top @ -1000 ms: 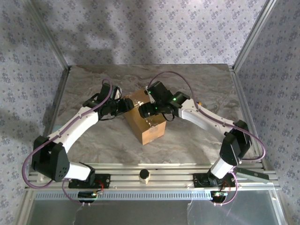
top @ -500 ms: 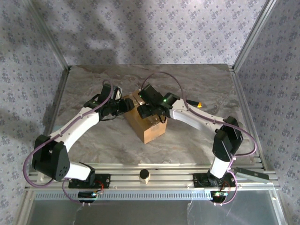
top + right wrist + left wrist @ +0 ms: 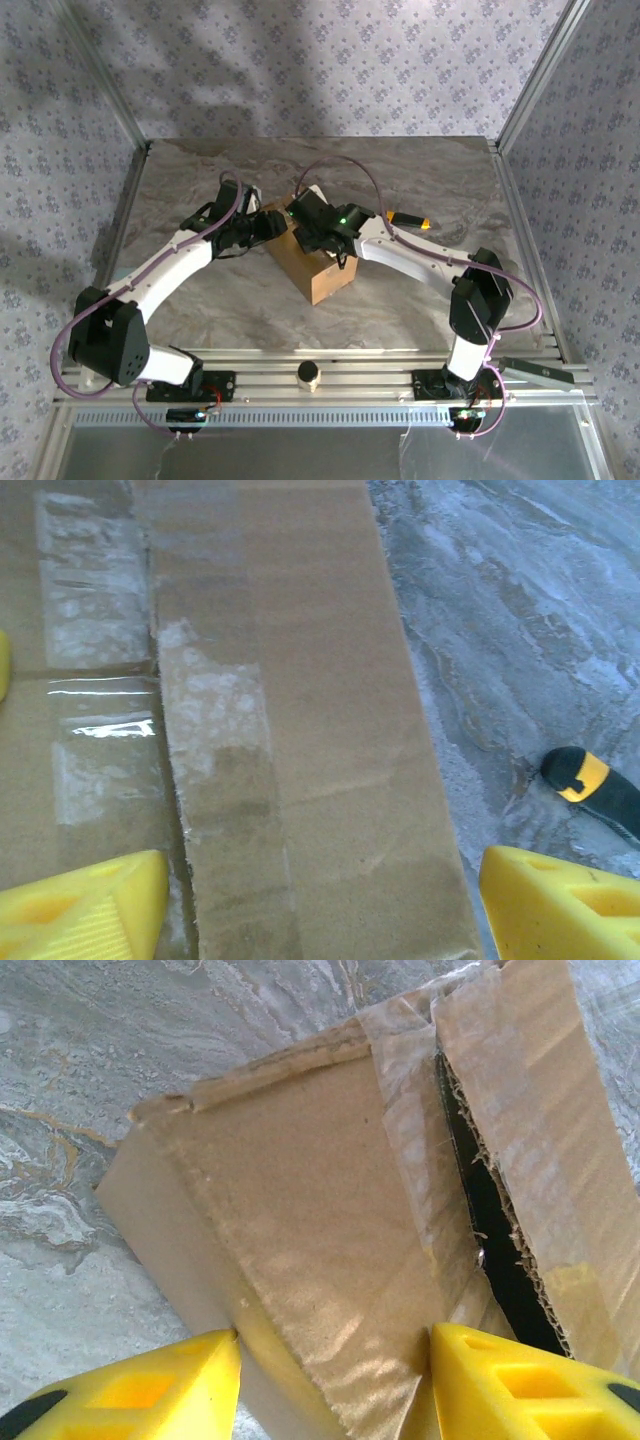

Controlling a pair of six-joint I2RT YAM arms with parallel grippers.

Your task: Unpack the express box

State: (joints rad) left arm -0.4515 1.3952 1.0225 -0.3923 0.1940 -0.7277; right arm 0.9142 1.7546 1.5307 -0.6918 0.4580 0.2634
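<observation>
Flap-opening step: my right gripper (image 3: 322,875) gapes astride a flap (image 3: 320,680) of the brown corrugated cardboard express box (image 3: 322,272), my left gripper (image 3: 335,1350) straddles its corner (gripping or not, I can't tell), so next I judge it's pinch and lift.

A fixed camera set above and behind the arms looks down and forward across the marbled table (image 3: 200,300), arm bases along the bottom edge and the express box (image 3: 318,278) at mid-frame, far enough off to take in both arms whole. The left wrist camera peers past the left gripper (image 3: 335,1370), yellow tips in the lower corners, very close on one box corner and its taped seam. The right wrist camera, equally near, looks down past the right gripper (image 3: 320,900) onto the box top and the table at right. All three views share the box; the overhead and right wrist views share a yellow-and-black handle (image 3: 590,785).
</observation>
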